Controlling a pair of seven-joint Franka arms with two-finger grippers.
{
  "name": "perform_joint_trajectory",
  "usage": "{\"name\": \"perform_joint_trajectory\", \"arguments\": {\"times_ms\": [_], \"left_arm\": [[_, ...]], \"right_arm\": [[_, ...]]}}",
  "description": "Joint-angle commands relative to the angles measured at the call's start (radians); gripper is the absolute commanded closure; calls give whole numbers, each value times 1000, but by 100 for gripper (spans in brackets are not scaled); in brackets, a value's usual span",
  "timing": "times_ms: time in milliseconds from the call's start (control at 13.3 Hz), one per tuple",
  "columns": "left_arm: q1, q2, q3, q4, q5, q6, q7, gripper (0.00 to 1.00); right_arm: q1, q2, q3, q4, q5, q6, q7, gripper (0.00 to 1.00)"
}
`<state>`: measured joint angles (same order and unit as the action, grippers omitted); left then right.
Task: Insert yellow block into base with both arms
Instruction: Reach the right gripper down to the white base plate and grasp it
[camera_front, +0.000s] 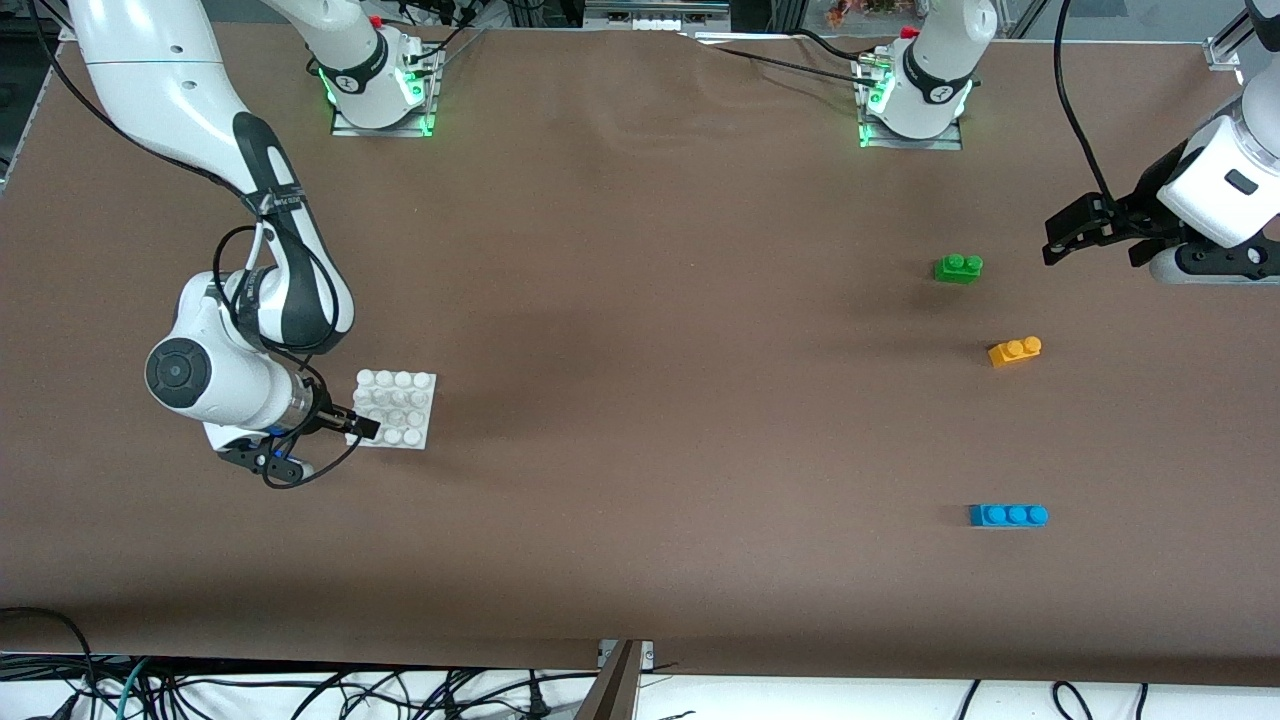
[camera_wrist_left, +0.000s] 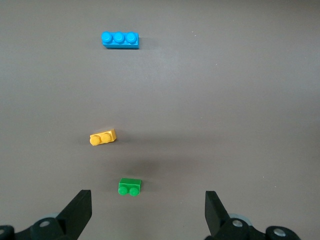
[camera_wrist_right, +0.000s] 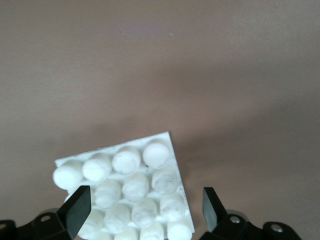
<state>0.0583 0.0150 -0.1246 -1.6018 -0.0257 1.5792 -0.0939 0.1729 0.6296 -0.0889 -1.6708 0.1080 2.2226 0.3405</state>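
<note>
Evenly lit from overhead; soft shadows under arms on tabletop (camera_front: 640, 400). No glare. Slightly soft focus on base (camera_wrist_right: 130, 195) studs close up.

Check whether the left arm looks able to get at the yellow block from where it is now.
Probably yes. The left gripper hovers open over the table's left-arm end, and the yellow block lies alone on bare cloth, apart from the green brick and blue brick. Nothing stands between them.
</note>
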Motion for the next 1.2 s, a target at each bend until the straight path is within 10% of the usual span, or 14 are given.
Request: {"name": "perform_joint_trajectory", "arguments": {"times_ms": [0,1130], "left_arm": [[-5,8,5,23,-10,-13,17,0],[-5,8,5,23,-10,-13,17,0]], "right_arm": [[-3,-4,5,-61,15,61,8,1],[2,44,14,-104,58,124,-12,2]]}}
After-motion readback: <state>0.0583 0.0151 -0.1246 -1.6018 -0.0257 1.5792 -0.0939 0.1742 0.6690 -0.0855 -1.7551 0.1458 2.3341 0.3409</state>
